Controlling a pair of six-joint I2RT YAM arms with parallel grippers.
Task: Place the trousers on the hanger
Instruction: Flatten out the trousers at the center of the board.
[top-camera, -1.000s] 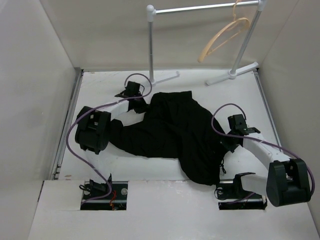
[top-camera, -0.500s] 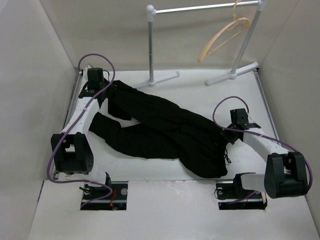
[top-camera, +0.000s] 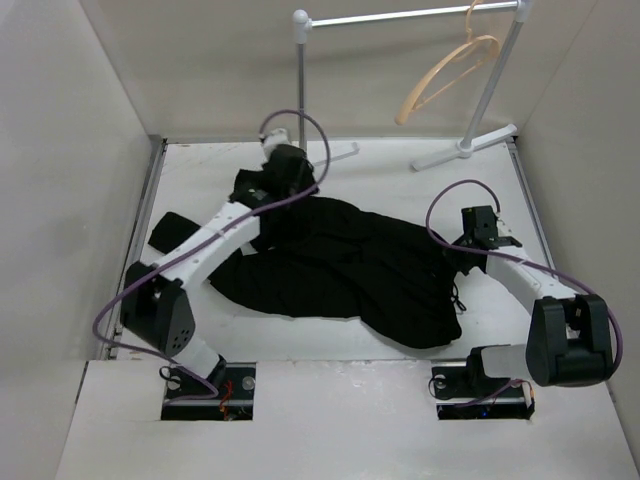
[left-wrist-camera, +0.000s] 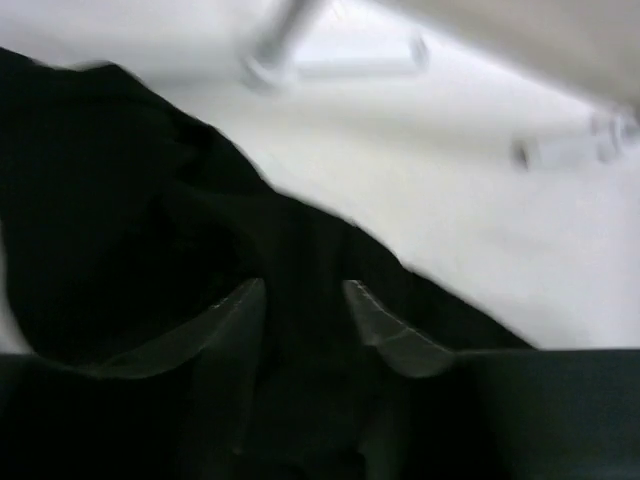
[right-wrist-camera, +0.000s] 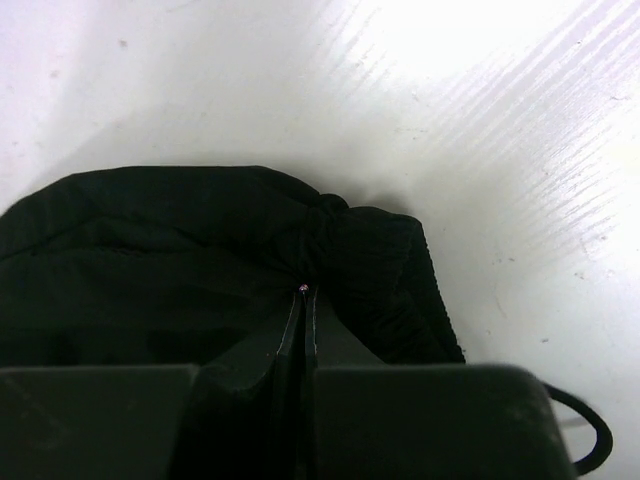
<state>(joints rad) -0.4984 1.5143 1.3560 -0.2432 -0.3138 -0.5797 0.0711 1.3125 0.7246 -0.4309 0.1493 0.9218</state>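
My left gripper (left-wrist-camera: 303, 287), open and empty above the plain black soft trousers (top-camera: 340, 265) sprawled on the white table (top-camera: 400, 180), has swung inward, while my right gripper (right-wrist-camera: 303, 292) pinches their edge. The thin tan wooden hanger (top-camera: 430, 76) remains bare.

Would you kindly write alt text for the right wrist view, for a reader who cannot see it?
The right gripper is shut on a bunched fold of the black trousers, which lie on the white table.

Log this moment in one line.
left pincer: open above trousers | right pincer: shut on trousers | hanger: on rail, bare
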